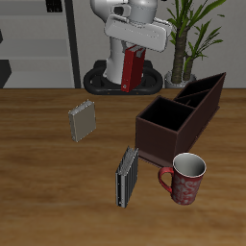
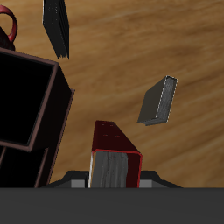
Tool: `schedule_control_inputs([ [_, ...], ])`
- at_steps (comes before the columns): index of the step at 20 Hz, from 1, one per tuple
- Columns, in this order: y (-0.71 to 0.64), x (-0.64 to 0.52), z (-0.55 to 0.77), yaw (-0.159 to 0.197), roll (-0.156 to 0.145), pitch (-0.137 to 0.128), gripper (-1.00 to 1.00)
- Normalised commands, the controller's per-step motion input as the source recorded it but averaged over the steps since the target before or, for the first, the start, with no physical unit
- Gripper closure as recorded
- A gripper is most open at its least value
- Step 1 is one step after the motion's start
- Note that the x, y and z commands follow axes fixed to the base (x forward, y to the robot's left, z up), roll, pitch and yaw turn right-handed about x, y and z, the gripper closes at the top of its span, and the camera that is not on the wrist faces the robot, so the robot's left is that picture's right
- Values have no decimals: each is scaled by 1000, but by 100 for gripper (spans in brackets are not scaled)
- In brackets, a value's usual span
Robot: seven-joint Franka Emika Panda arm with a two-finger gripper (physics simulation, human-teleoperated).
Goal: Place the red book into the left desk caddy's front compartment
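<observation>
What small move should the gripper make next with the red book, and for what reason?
Probably carry it sideways and toward the table's front until it hangs above the desk caddy's front compartment, then lower. The gripper is shut on the red book, held upright high above the table's back, not yet over the caddy. That compartment looks open and dark inside.

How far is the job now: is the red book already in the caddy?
Not yet. Done: the gripper has lifted the red book off the table. In hand: the book hangs in the air, farther back than the desk caddy. Left: carry it over the front compartment, which looks empty, and lower it in.
</observation>
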Motion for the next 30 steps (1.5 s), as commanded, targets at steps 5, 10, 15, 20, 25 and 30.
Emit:
schedule_control_inputs([
  [5,47,-70,-99,-89,-14,22,100],
  [10,164,-71,-196,-59,28,34,100],
  [15,214,-73,-126,-2,40,7,100],
  [20,134,-136,-13,-30,37,-10,100],
  [25,154,-113,3,0,5,-20,100],
  [30,98,-35,-59,11,-10,3,100],
])
